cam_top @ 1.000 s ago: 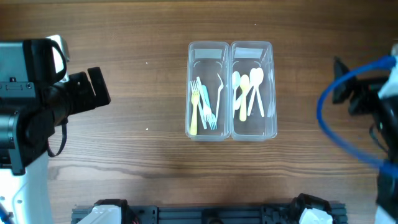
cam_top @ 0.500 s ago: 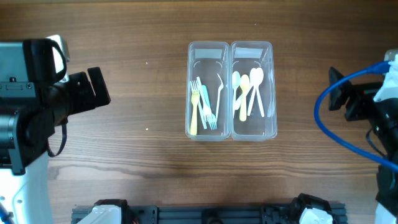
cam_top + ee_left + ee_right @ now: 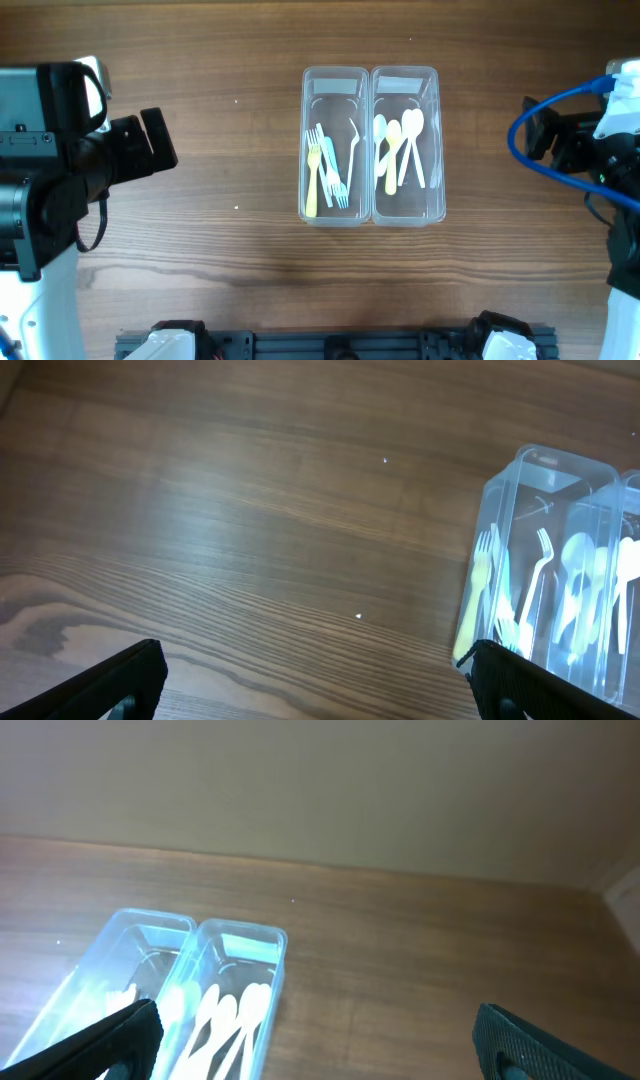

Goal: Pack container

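Observation:
Two clear plastic containers stand side by side at the table's middle. The left container holds yellow, blue and white forks. The right container holds pale spoons. My left gripper is open and empty, well left of the containers. In the left wrist view its fingers frame bare wood, with the fork container at the right. My right gripper is open and empty, off to the right of the containers. In the right wrist view its fingers are wide apart, with the spoon container at lower left.
The wooden tabletop surrounds the containers. A blue cable loops by the right arm. A beige wall rises behind the table's far edge in the right wrist view.
The right arm has moved down and slightly left, and its blue cable loop has shifted with it. The left arm and the containers have not moved.

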Controlling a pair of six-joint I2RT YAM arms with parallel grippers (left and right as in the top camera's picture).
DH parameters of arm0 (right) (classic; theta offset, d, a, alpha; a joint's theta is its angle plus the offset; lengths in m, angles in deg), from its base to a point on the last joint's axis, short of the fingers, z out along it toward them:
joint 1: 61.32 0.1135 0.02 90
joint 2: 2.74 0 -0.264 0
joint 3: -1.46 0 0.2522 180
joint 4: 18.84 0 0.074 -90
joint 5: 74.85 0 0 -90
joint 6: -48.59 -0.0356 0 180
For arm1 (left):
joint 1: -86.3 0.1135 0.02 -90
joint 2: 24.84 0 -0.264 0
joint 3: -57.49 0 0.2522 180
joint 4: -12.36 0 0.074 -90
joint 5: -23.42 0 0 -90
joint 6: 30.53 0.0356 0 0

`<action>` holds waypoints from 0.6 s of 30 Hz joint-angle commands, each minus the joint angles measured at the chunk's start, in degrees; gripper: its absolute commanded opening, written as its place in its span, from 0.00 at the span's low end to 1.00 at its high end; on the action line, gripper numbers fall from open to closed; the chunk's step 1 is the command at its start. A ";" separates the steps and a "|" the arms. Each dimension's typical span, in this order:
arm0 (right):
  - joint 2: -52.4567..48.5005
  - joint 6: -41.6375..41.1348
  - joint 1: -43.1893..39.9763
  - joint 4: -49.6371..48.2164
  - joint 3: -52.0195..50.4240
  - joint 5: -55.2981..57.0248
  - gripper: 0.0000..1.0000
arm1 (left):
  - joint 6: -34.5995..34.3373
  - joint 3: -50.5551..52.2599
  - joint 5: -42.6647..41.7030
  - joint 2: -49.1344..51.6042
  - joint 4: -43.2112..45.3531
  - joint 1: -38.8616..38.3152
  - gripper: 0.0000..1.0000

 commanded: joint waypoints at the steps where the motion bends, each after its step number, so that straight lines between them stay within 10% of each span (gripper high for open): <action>1: 6.51 9.81 0.15 -0.28 0.57 -4.79 1.00 | 0.28 -0.31 0.52 -0.24 0.13 -0.33 1.00; 18: 17.84 10.36 0.13 3.26 -3.26 -14.67 1.00 | 0.28 -0.31 0.52 -0.24 0.13 -0.33 1.00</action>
